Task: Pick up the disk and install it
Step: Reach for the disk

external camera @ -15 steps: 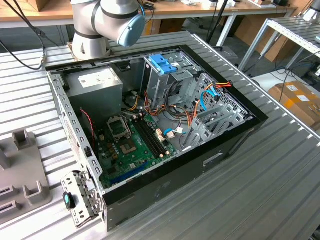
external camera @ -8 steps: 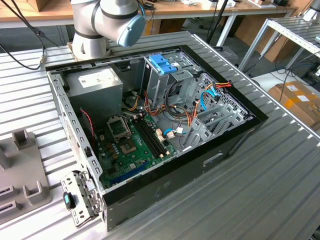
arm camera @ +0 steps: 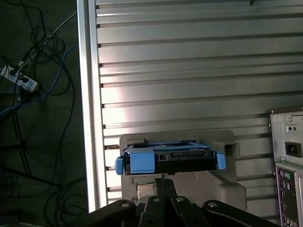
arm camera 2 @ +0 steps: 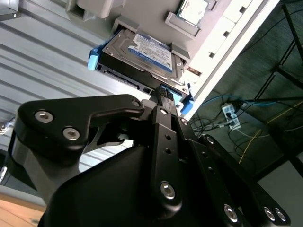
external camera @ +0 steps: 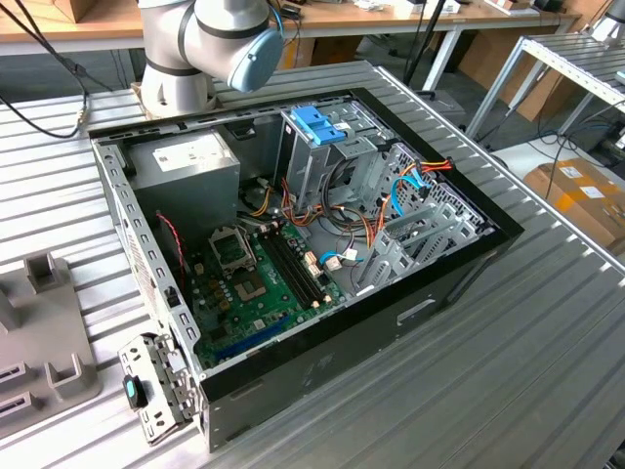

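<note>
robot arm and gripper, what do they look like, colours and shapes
The arm is built of thick round silver-grey sections, with a light blue cap on one joint. In the second wrist view the gripper is matte black: flat angular plates and bars linked together, dotted with silver screw heads.

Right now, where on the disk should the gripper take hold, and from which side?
Probably the exposed long edge of the disk, midway between its blue rails, pinched across label face and back. It stands upright in the grey holder with that edge facing the gripper, while holder tabs hem in the far edge.
</note>
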Available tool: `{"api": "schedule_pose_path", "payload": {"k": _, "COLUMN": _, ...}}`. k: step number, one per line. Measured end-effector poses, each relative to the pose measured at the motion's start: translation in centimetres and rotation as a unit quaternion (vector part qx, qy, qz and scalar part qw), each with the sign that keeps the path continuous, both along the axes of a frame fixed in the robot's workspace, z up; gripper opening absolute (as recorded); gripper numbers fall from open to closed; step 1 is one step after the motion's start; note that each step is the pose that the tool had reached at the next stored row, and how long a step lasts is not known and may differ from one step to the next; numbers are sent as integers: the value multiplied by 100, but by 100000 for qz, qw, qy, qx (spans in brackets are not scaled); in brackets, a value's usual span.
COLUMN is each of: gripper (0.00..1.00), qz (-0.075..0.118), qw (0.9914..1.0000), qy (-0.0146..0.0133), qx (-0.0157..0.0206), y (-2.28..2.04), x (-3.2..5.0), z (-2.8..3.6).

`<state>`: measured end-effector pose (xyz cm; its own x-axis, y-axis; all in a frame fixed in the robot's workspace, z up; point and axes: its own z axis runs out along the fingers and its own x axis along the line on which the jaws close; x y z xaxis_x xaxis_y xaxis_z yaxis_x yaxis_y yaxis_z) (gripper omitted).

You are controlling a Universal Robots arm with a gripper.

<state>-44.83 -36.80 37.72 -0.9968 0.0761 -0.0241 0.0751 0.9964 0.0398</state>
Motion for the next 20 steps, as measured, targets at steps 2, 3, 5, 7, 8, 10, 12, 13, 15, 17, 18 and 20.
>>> {"api": "schedule_pose_path", "payload": {"k": 2, "gripper": 11, "qz": -5, "qw": 100000, "qy": 23, "qx": -50, "y": 1, "x": -2, "z": -5}}
{"api": "schedule_pose_path", "payload": {"k": 3, "gripper": 11, "qz": -6, "qw": 100000, "qy": 23, "qx": -51, "y": 1, "x": -2, "z": -5}}
{"api": "schedule_pose_path", "payload": {"k": 5, "gripper": 11, "qz": -4, "qw": 100000, "qy": 9, "qx": -47, "y": 1, "x": -2, "z": -8}}
{"api": "schedule_pose_path", "payload": {"k": 7, "gripper": 11, "qz": -4, "qw": 100000, "qy": 35, "qx": -49, "y": 1, "x": -2, "z": -9}}
{"api": "schedule_pose_path", "payload": {"k": 8, "gripper": 11, "qz": -7, "qw": 100000, "qy": 167, "qx": -42, "y": 1, "x": -2, "z": -11}}
{"api": "schedule_pose_path", "payload": {"k": 10, "gripper": 11, "qz": -6, "qw": 99997, "qy": 803, "qx": -44, "y": 1, "x": -2, "z": -11}}
{"api": "schedule_pose_path", "payload": {"k": 12, "gripper": 11, "qz": -4, "qw": 99992, "qy": 1275, "qx": -41, "y": 1, "x": -2, "z": -14}}
{"api": "schedule_pose_path", "payload": {"k": 13, "gripper": 11, "qz": -3, "qw": 99991, "qy": 1306, "qx": -53, "y": 0, "x": -2, "z": -13}}
{"api": "schedule_pose_path", "payload": {"k": 15, "gripper": 11, "qz": -4, "qw": 99991, "qy": 1310, "qx": -59, "y": 1, "x": -2, "z": -13}}
{"api": "schedule_pose_path", "payload": {"k": 17, "gripper": 11, "qz": -5, "qw": 99991, "qy": 1307, "qx": -60, "y": 1, "x": -2, "z": -13}}
{"api": "schedule_pose_path", "payload": {"k": 18, "gripper": 11, "qz": -3, "qw": 99991, "qy": 1303, "qx": -60, "y": 1, "x": -2, "z": -13}}
{"api": "schedule_pose_path", "payload": {"k": 20, "gripper": 11, "qz": -4, "qw": 99992, "qy": 1299, "qx": -59, "y": 6, "x": -1, "z": -14}}
